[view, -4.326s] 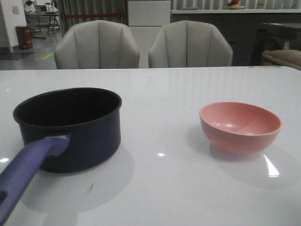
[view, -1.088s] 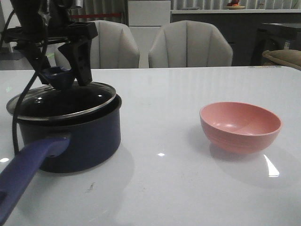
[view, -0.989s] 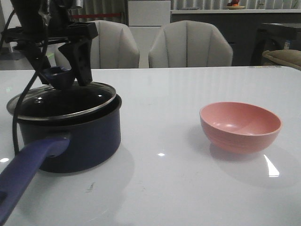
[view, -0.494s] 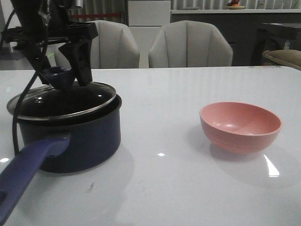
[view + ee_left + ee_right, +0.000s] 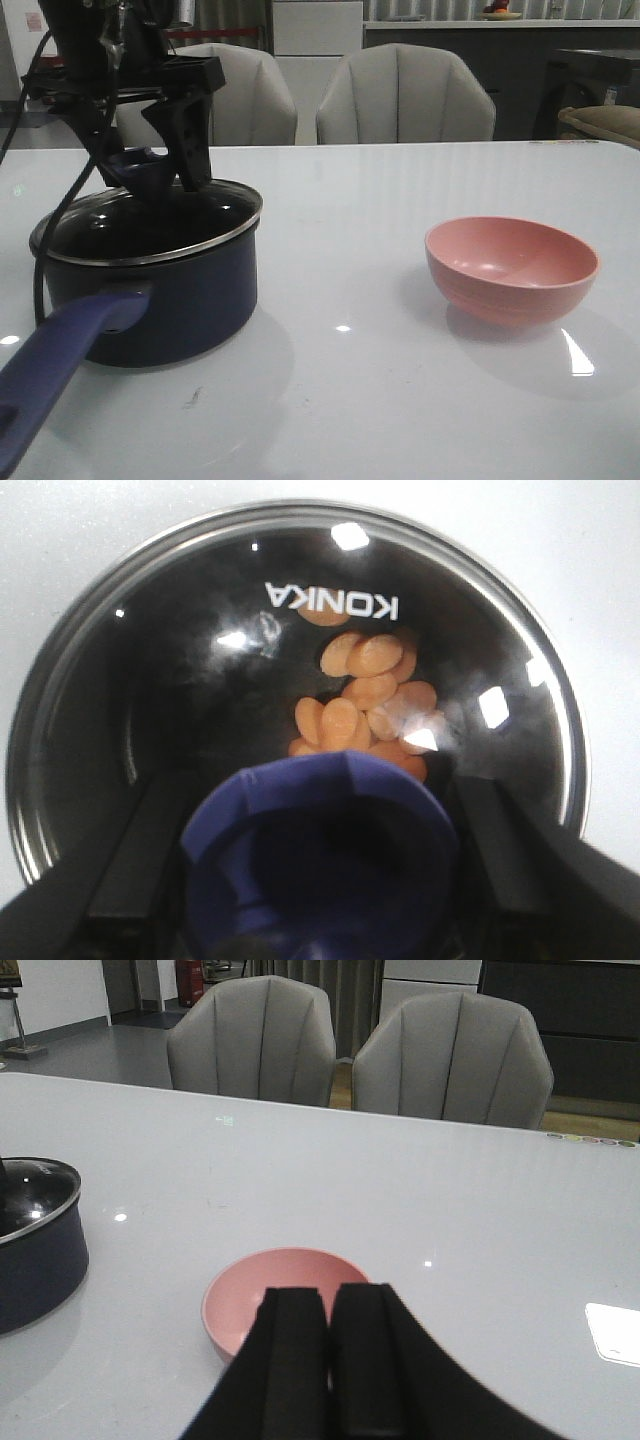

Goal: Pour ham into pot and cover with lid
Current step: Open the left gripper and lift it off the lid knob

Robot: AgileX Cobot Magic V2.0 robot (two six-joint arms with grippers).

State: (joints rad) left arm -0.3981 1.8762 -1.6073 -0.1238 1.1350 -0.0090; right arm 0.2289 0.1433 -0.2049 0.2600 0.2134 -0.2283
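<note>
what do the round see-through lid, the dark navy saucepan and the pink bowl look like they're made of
The round clear lid looks like glass with a polished metal rim: the ham shows through it and lights glint off it. Its blue knob seems to be matte plastic. The dark navy saucepan is probably coated metal with a dull sheen. The pink bowl looks like smooth matte plastic, though glazed ceramic is possible.

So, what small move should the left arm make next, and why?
Probably open the left gripper and lift straight up. The lid appears to sit level on the pot, the ham shows through the glass, and the fingers stand on either side of the blue knob. The pink bowl looks empty.
</note>
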